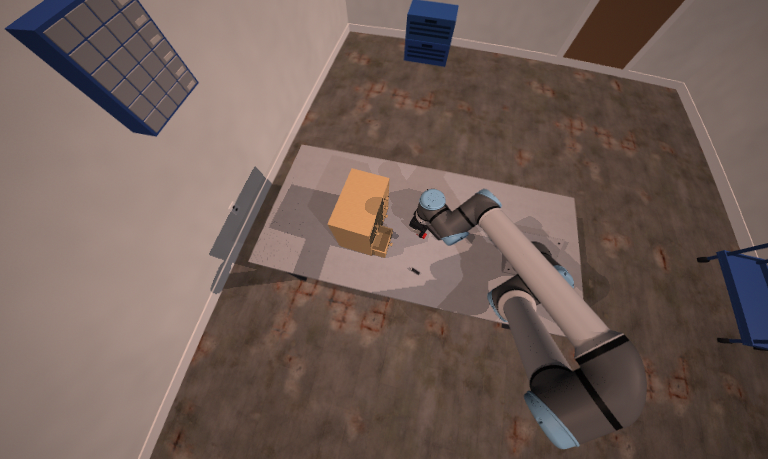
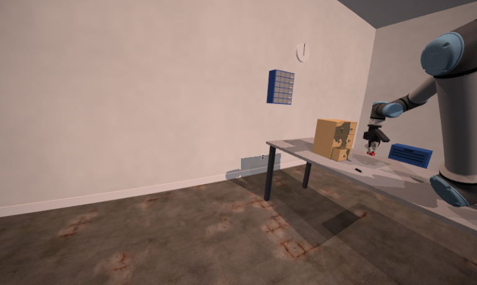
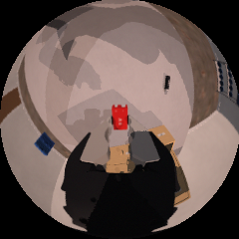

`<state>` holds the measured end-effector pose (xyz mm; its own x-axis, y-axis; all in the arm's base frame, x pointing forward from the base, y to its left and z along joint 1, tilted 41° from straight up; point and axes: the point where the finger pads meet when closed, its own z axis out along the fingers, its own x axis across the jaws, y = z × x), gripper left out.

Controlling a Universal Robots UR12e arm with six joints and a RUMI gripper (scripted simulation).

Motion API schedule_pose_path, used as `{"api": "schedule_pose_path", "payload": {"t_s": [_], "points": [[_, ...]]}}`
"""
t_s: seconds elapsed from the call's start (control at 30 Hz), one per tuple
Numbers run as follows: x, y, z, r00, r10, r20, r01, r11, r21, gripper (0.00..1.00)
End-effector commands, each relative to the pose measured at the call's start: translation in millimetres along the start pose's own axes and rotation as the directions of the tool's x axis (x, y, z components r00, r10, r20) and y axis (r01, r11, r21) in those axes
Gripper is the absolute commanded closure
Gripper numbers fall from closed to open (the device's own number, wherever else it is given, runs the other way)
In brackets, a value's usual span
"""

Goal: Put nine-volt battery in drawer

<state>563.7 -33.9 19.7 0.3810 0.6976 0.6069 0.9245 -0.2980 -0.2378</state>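
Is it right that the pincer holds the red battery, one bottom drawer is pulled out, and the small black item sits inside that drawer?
No. The small black item lies on the table, apart from the chest, per the top view. The rest stands: pincer holds the red battery; bottom drawer is out.

We count one table [image 1: 509, 216], carrying one wooden chest [image 1: 357, 208] with one drawer [image 1: 382, 242] pulled out at its bottom. One small dark object [image 1: 414, 270] lies on the table, apart from the chest. One red nine-volt battery [image 3: 119, 118] sits clamped in our one tool [image 3: 119, 130]. Around the room we count one wall clock [image 2: 302, 52], one wall-mounted bin cabinet [image 1: 107, 52], one blue floor cabinet [image 1: 430, 32] and one blue cart [image 1: 744, 295].
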Motion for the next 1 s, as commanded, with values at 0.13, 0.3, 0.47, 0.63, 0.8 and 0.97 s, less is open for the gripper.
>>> {"api": "schedule_pose_path", "payload": {"t_s": [0.13, 0.3, 0.47, 0.63, 0.8, 0.97], "points": [[-0.6, -0.3, -0.8, 0.954, -0.299, -0.009, 0.299, 0.954, 0.001, 0.87], [-0.7, 0.1, -0.8, 0.866, -0.5, -0.009, 0.5, 0.866, -0.001, 0.87], [-0.4, 1.1, -0.8, 0.732, -0.681, -0.009, 0.681, 0.733, -0.003, 0.87], [0.0, 2.1, -0.8, 0.633, -0.774, -0.008, 0.774, 0.633, -0.004, 0.87], [1.2, 4.1, -0.8, 0.441, -0.897, -0.007, 0.897, 0.441, -0.006, 0.87], [3.2, 6.4, -0.8, 0.228, -0.974, -0.006, 0.974, 0.228, -0.007, 0.87]]}}
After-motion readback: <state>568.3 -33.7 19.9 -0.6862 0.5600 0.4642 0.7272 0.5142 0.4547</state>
